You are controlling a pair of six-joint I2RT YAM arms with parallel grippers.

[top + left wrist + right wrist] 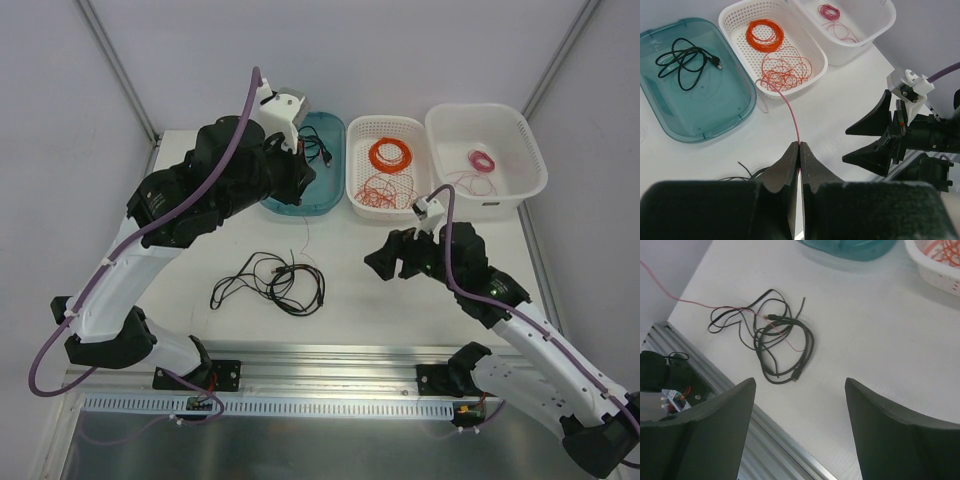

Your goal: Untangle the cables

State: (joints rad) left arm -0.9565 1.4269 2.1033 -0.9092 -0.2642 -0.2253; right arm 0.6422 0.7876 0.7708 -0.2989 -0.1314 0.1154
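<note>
The cables (pixel 270 282) lie as a loose clump on the table between the arms: a thicker black cord (pixel 785 352) with a thin pinkish-red wire (pixel 695 303) threaded through it. My left gripper (pixel 800 146) is shut on that wire, raised near the teal tray (pixel 335 170). From the left gripper (pixel 303 180) the wire (pixel 792 117) hangs down toward the clump. My right gripper (pixel 800 381) hovers open and empty to the right of the clump. In the top view the right gripper (pixel 382 252) points left, toward the cables.
The teal tray holds a black cable (pixel 682 62). A white perforated basket (pixel 385 119) holds an orange ring coil (pixel 390 153) and loose orange wire. A white tub (pixel 500 195) at the back right holds a pink coil (pixel 483 160). An aluminium rail (pixel 330 360) runs along the near edge.
</note>
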